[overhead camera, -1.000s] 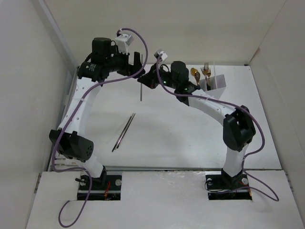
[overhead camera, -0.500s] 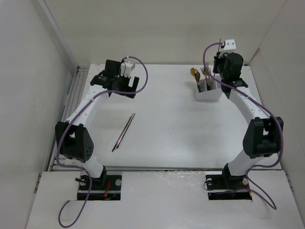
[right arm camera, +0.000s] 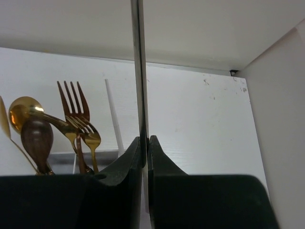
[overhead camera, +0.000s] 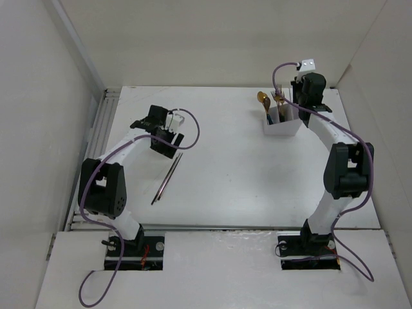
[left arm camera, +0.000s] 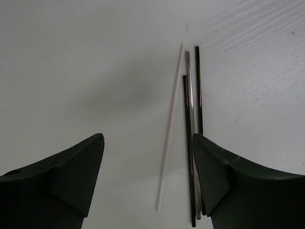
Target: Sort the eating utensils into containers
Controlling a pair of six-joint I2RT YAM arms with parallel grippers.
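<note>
Open left end effector [left arm camera: 147, 138] hovers off-centre over chopsticks [left arm camera: 189, 114] on the table [left arm camera: 71, 57], needing centring before it closes; right end effector [right arm camera: 144, 140] grips a lone chopstick [right arm camera: 138, 67] upright beside the container [overhead camera: 283, 127].

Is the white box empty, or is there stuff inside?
Not empty. Gold forks and a gold spoon stick up out of the white box.

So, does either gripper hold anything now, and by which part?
The right gripper pinches one chopstick on its shaft; its lower end is hidden. The left gripper holds nothing.
</note>
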